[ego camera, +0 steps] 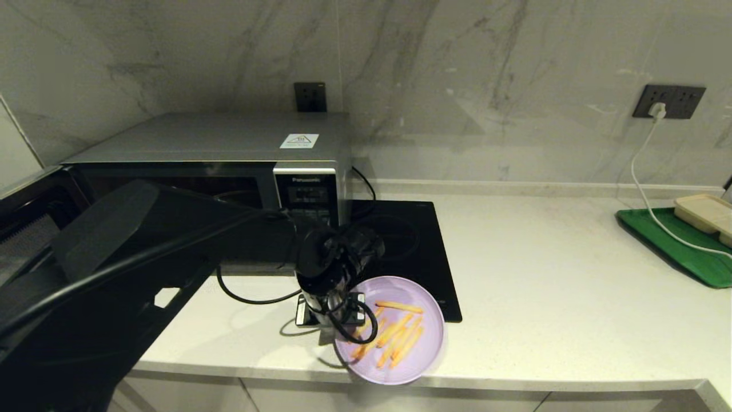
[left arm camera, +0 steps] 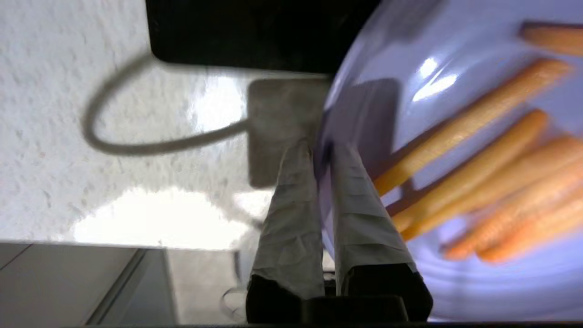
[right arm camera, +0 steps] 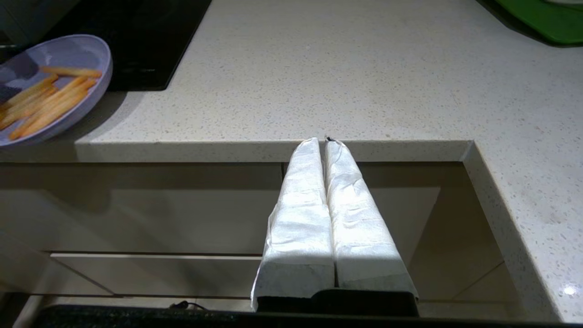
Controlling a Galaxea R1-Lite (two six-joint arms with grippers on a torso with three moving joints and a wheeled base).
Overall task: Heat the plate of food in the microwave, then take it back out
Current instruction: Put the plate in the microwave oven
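Marble-veined wall panels back a pale speckled countertop [ego camera: 543,274], with the silver Panasonic microwave [ego camera: 229,154] standing at its far left, its door swung open toward the robot's left. Just beside the microwave lies a flat black induction cooktop [ego camera: 412,240].

Reaching across in front of the microwave, the left gripper [ego camera: 337,320] points down at the counter's front edge, and its cloth-wrapped fingers [left arm camera: 291,218] are clamped on the raised rim of the plate of food [ego camera: 420,326]. In the left wrist view one finger lies outside the rim and the other inside the dish, with the lilac edge pinched between them. The plate sits at the near edge of the counter, its far side overlapping the cooktop's front corner, and it looks tipped, with the gripped side higher. Several thin orange fries [ego camera: 394,337] lie bunched on the plate just beyond the fingertips.

Well apart from that hand, at the counter's far right, a green tray [ego camera: 686,252] carries a beige compartment tray [ego camera: 706,214], and a white cable [ego camera: 643,171] runs down to it from a wall socket.

Just above and beyond the counter edge the right gripper [right arm camera: 325,142] hangs parked, its two white-wrapped fingers pressed together on nothing.
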